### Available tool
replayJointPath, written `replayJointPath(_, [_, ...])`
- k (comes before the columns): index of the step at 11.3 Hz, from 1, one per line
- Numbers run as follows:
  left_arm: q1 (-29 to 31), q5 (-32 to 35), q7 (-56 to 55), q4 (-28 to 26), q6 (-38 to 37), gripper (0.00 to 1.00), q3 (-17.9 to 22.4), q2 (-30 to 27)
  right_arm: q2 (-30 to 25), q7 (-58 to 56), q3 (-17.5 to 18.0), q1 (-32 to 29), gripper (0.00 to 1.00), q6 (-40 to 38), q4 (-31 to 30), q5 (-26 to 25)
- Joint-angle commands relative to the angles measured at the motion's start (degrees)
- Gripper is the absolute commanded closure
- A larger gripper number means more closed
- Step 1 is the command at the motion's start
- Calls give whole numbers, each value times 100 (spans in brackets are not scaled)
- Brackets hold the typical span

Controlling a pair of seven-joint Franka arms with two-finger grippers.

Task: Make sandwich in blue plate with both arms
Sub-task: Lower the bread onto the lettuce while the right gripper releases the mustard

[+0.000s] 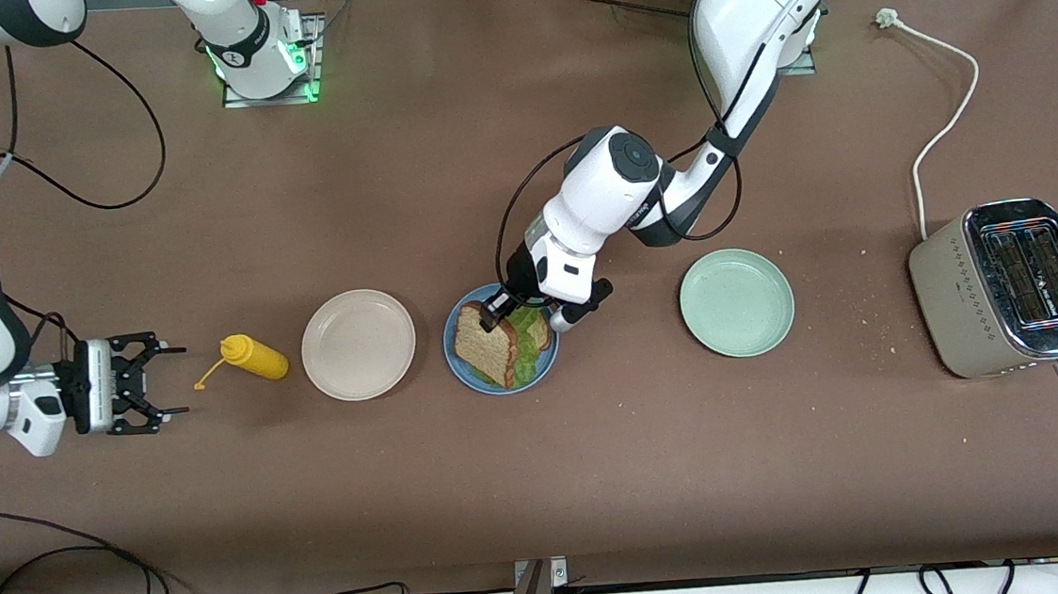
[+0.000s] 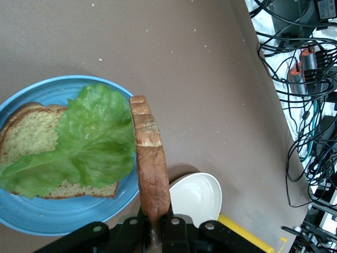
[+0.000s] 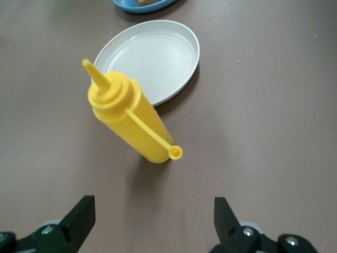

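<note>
The left tool (image 2: 152, 232) pinches the top bread slice (image 2: 150, 158) on edge over the blue plate (image 1: 464, 368), which lies between two other plates and carries bread and lettuce (image 2: 89, 139). Judged best: tip the slice flat, square it over the lettuce, then release low. The right tool (image 1: 144, 382) moves spread wide beside the mustard bottle (image 1: 255, 358).

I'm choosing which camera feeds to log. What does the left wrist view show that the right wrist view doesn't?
Only the left wrist view: the left claw shut on a bread slice held on edge over the blue plate, plus lettuce lying on the bottom slice.

Only the right wrist view: the open right claw pointing at the whole mustard bottle.

Both: the beige plate, and part of the blue plate.
</note>
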Motion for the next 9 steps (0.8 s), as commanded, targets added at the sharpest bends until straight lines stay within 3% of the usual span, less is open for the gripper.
replayJointPath(1, [-29,111,-52,-319,29,100,75,-193,-1060,1310,-200,143,0,1,-853,-72])
replayJointPath(3, [-46,120,-43,-363,29,100,75,-167,-1464,2013,-227,309,0,44,-1028,-116])
replayJointPath(7, [-11,120,-17,-469,-14,100,66,-176,-2405,4146,-332,556,0,53,-1485,-827])
replayJointPath(9, [7,120,-8,-460,-373,90,66,-194,-2687,4931,-332,749,0,79,-1539,-1186])
